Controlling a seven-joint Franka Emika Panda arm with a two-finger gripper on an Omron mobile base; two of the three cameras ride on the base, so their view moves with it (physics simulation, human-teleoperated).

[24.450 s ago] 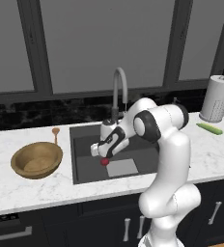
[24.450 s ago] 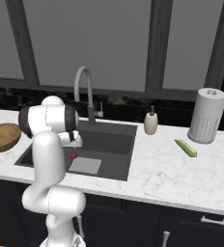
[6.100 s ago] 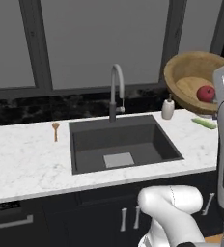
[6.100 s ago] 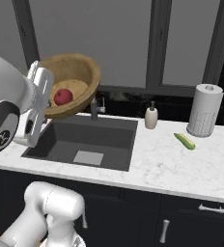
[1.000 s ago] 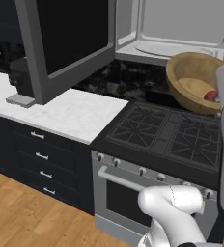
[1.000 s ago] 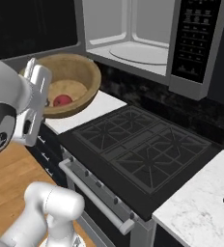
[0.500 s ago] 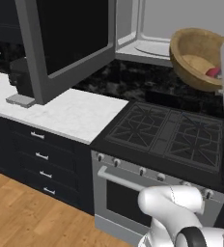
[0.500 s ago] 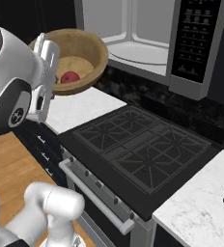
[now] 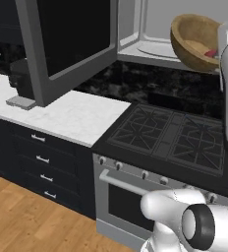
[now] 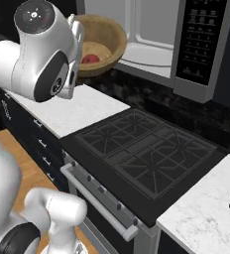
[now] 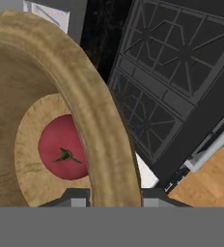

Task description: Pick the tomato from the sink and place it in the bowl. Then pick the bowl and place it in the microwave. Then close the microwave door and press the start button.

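The small round red tomato (image 11: 62, 154) lies at the bottom of the wide, light brown wooden bowl (image 10: 103, 43), and the bowl is carried in the air, tilted. In the hand view its thick rim rises from the bottom middle of the frame between the two dark finger tips of the claw (image 11: 115, 197), so the claw is pinching the rim of the bowl, one tip inside and one outside.

In the left base view the bowl (image 9: 194, 40) is in the upper right of the frame, just in front of the open mouth of the large grey-framed microwave (image 9: 150, 29). The dark glass microwave door (image 9: 69, 42) is swung wide open in the upper left of that frame. Under the bowl is the black gas stove (image 9: 172, 140), and to the left of it the white marble counter (image 9: 62, 114).

The step in hand, I judge, is to place the bowl inside the microwave. To do it well, the bowl should first be made more level, because with this tilt the tomato could roll out. Then the arm should move it straight in over the lower edge of the opening, with the rim kept free from the frame at the sides. It should come down until the base sits flat on the turntable, and only then should the claw let go and draw back the way it came, away from the door.
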